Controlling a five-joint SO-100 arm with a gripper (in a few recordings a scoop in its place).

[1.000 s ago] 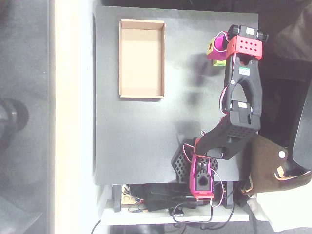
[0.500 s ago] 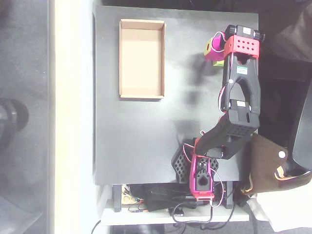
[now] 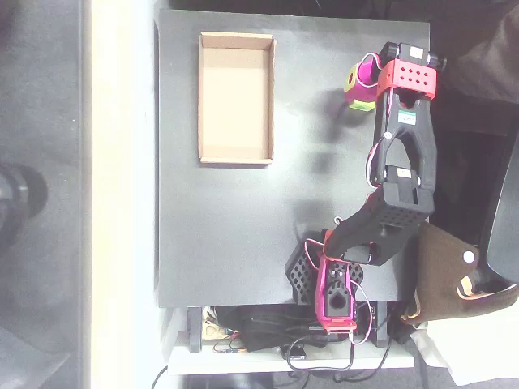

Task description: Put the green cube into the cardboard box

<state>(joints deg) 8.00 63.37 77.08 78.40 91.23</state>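
Note:
The cardboard box (image 3: 236,97) is a shallow tan tray lying at the upper left of the black table, with nothing inside it. My magenta gripper (image 3: 358,87) points down at the table's upper right, and a yellow-green patch shows on its left side. Only a sliver of the green cube (image 3: 365,104) peeks out from under the gripper's lower edge. The gripper body hides its fingers, so their grip on the cube cannot be made out. About a box width of bare table separates the gripper from the box.
The black table (image 3: 235,235) ends close above and to the right of the gripper. My arm's base (image 3: 332,284) and its cables sit at the bottom edge. A brown bag (image 3: 454,275) lies off the table to the right.
The gripper and wrist swung slightly left half a second ago, then came back right to about where they were. The green sliver stayed in place.

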